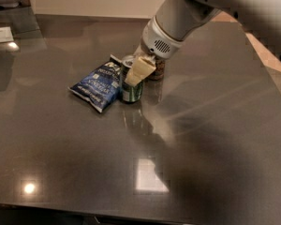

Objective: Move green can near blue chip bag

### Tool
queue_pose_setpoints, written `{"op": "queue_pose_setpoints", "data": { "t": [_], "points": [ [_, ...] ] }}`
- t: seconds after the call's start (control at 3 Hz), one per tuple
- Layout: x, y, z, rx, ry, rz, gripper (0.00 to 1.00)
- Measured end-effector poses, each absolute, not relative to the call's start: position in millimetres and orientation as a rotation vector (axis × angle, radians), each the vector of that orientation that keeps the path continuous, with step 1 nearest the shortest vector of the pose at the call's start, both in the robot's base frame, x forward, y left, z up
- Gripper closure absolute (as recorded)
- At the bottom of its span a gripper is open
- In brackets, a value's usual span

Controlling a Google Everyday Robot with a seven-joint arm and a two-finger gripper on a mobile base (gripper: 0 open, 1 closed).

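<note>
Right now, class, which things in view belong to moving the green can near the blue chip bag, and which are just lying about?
Job: green can, upright; blue chip bag, beside it; gripper, at the can's top.
Lying about: brown can, behind the gripper; white item, far left.

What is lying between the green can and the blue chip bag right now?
Nothing: in the camera view the green can stands beside the blue chip bag with no visible gap. The gripper is at the can's top.
</note>
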State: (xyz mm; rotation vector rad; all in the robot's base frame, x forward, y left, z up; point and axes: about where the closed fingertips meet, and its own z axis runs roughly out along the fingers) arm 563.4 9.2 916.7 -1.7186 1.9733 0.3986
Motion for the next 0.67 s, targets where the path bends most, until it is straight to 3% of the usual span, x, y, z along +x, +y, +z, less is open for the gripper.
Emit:
{"op": "queue_pose_setpoints", "data": {
  "t": [0.33,0.67],
  "points": [
    [562.7,10.8,916.5,-1.722,1.971,0.399,0.00],
    [562.7,10.9,916.5,-1.723,1.971,0.399,0.00]
  ]
}}
